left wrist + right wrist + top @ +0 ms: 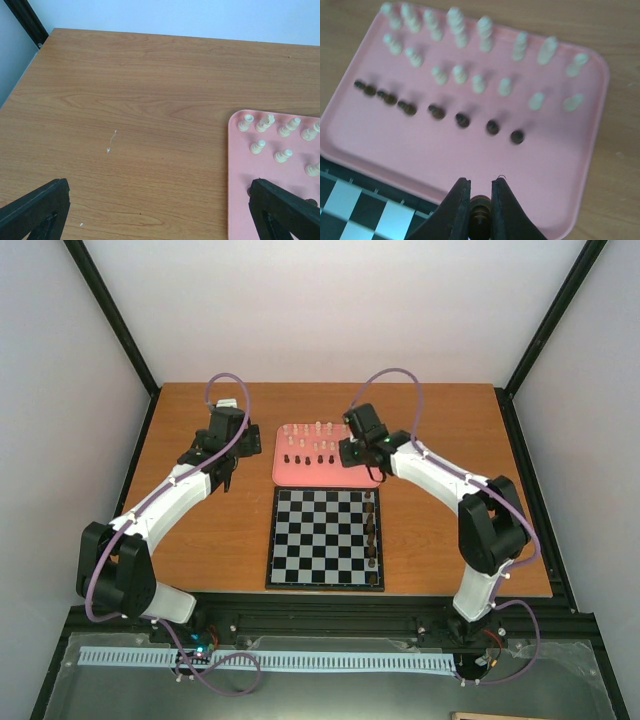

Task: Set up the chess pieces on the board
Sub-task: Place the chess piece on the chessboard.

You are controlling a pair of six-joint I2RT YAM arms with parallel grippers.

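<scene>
The board lies at the table's front middle, with a column of dark pieces along its right edge. The pink tray behind it holds cream pieces in back rows and a row of dark pieces in front. My right gripper hovers over the tray's near edge, shut on a dark piece held upright between its fingers. It also shows in the top view. My left gripper is open and empty over bare table left of the tray; its fingers stand wide apart.
The wooden table is ringed by a black frame and pale walls. Bare wood lies left of the tray and on both sides of the board. The board's corner shows at the lower left of the right wrist view.
</scene>
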